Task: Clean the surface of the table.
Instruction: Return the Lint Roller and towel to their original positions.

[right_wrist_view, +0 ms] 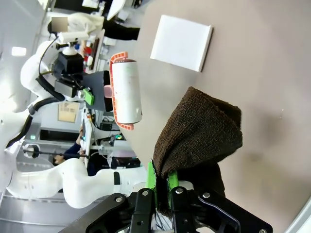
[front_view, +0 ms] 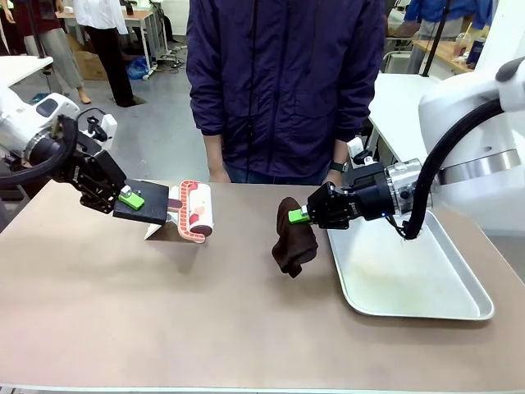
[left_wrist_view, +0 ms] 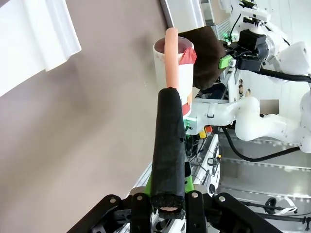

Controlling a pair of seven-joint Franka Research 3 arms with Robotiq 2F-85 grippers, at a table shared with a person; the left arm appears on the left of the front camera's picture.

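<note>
Brown terry cloth [front_view: 294, 238] hangs bunched from the right end effector [front_view: 300, 216], whose green pads are clamped tight on its bunched upper middle, the rest drooping just above the taupe bench [front_view: 205, 328] beside the metal tray [front_view: 472, 310]. The left end effector [front_view: 125, 197] is likewise closed hard, on the black foam handle [left_wrist_view: 168, 145] of a lint roller [front_view: 198, 210], with the pale roll held off the bench and tilted near a white box-like object standing under it. A person [front_view: 283, 82] stands at the far edge, hands low at the bench's rim. The bench itself spreads wide under both arms and looks largely bare. The cloth is pinched by a thick bunch of fabric, so dragging it against the matte top is unlikely to pull it free, but a bunched wad would wipe only a narrow strip. Swept to the right, it could snag the tray's raised lip and shove the tray. The roller, if lowered here, would likely bump the white box-like object rather than clean the top. The two tools are fairly near each other, so crossing strokes risk a collision.
</note>
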